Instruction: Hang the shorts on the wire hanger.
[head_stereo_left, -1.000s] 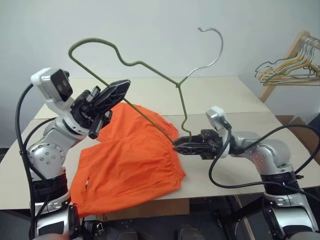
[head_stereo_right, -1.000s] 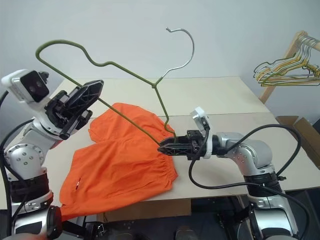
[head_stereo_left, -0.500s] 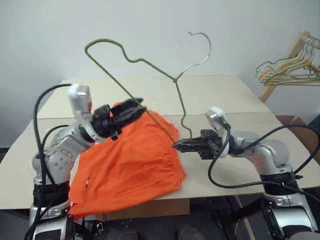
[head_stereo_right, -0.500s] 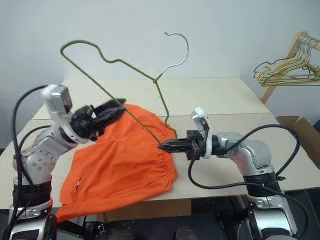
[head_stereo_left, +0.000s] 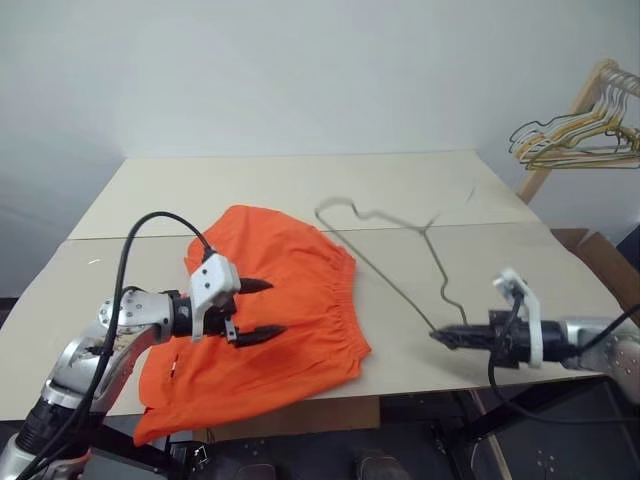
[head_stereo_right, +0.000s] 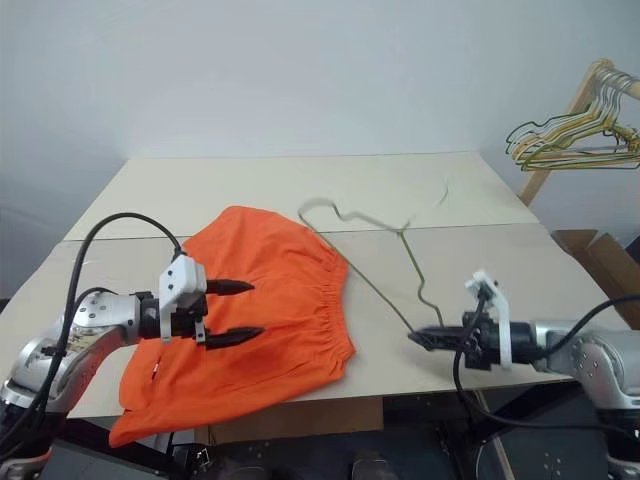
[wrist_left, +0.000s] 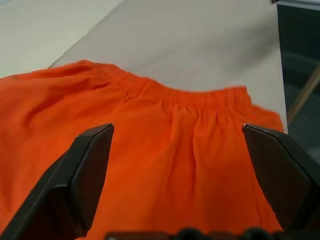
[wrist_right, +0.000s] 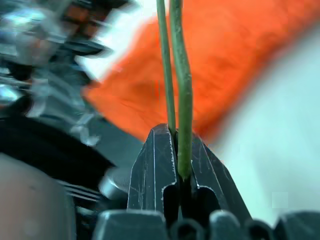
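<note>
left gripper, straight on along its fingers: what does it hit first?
Most likely the shorts. The left gripper is open, angled slightly down over the orange fabric, with the elastic waistband straight ahead in the wrist view. How high it stands above the cloth is unclear.

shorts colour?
Bright orange, plain; the shorts show best in the left eye view.

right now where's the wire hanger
In the head views the wire hanger lies low over the table, right of the shorts, its corner pinched in the right gripper.
</note>
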